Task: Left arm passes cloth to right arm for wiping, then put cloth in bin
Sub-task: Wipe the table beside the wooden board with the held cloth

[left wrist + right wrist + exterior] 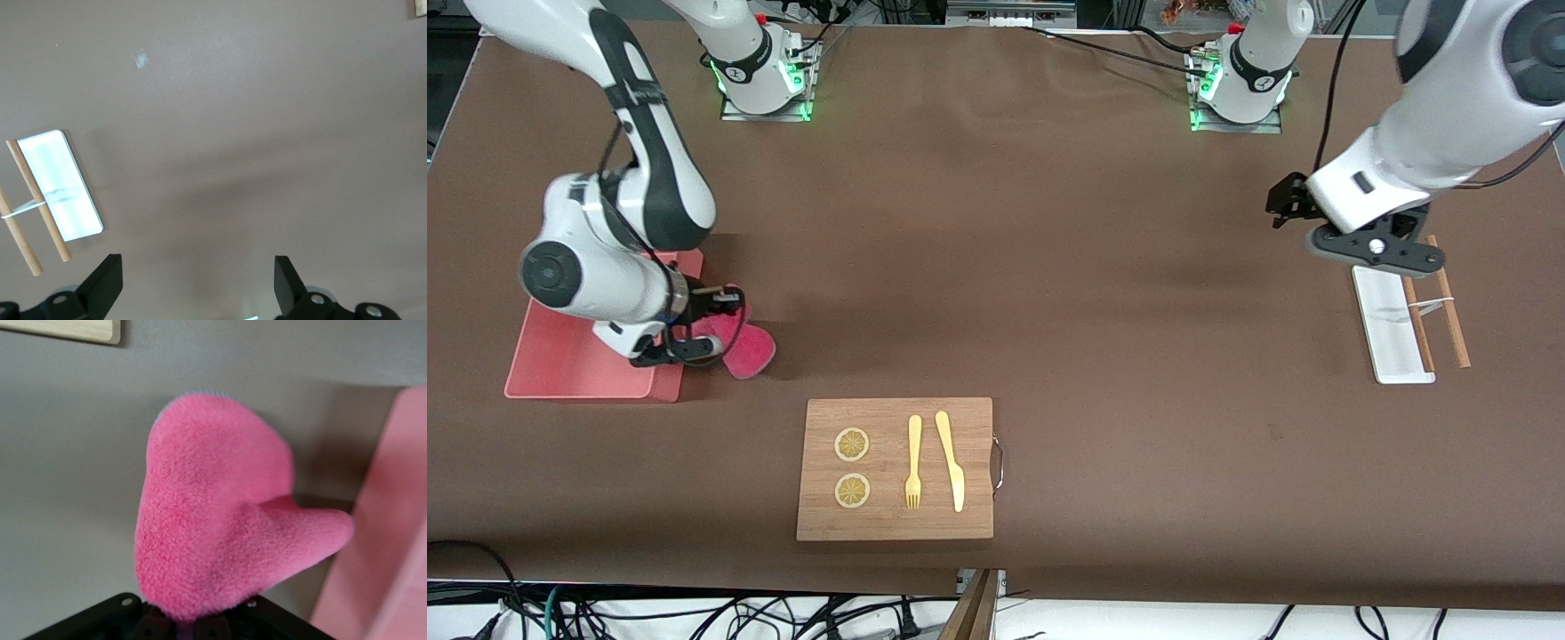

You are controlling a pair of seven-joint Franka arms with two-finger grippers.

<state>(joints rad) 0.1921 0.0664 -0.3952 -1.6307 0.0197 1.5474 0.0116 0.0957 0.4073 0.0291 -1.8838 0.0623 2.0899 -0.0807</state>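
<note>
**Cloth in right gripper at the bin's edge; left arm waiting**

I go across the front view from the right arm's end to the left arm's end.

The bin (pixel 560 364), a salmon-pink tub, sits on the brown table (pixel 1049 267) at the right arm's end. I see the right arm bent low over the corner of the bin that faces the table's middle. The right gripper (pixel 694 333) has its jaws fully closed on the cloth (pixel 743 347). The cloth shows its magenta-pink face and hangs out from the fingers over the bare table, just beside the bin's wall. In the right wrist view the cloth (pixel 220 513) bulges out of the jaws as a folded lobe, a thin grey edge along its rim, the bin (pixel 387 553) alongside it.

Mid-table, nearer the front camera, lies a wooden cutting board (pixel 895 468). On it are two lemon slices (pixel 852 468), a yellow fork (pixel 913 462) and a yellow knife (pixel 951 460), side by side.

At the left arm's end, the left gripper (pixel 1374 249) hovers above the table with its jaws spread wide and nothing between them; I log this arm as waiting. Just below it in the front view lies a small white board on its stand, with two wooden legs joined by a white strap.
</note>
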